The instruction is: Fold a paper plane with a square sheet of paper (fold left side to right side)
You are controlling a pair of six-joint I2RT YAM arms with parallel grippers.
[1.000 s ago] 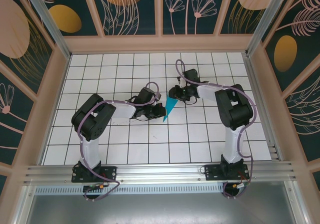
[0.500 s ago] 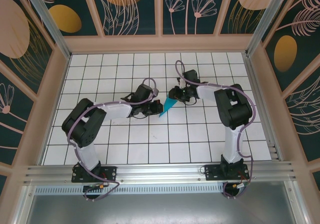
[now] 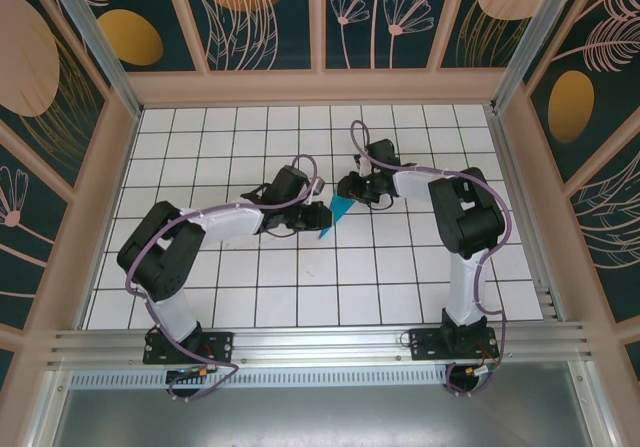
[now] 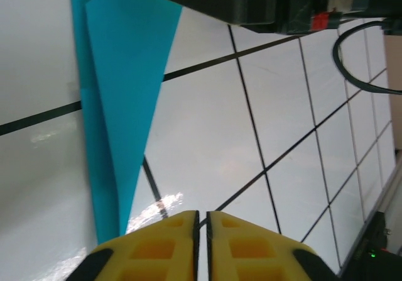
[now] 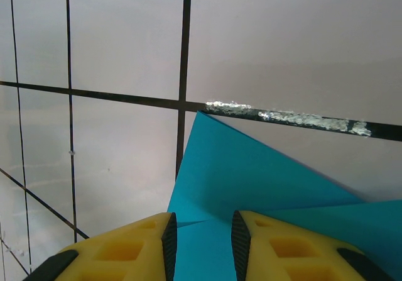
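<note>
Sitting nearest, the left gripper [image 4: 201, 217] has its jaws almost together on nothing, beside the tip of the paper plane [image 3: 338, 210]. It lies on the table [image 3: 250, 267], a creased narrow dart. Beyond, the right gripper [image 5: 202, 218], jaws slightly parted, stands over its wide end. Little folding seems left.

The paper plane [image 4: 119, 105] is made of matt, creased paper; the desk [image 4: 207, 149] is finished glossy; the fingers [image 4: 157, 249] of the left end effector [image 4: 201, 217] are moulded in matt plastic.
</note>
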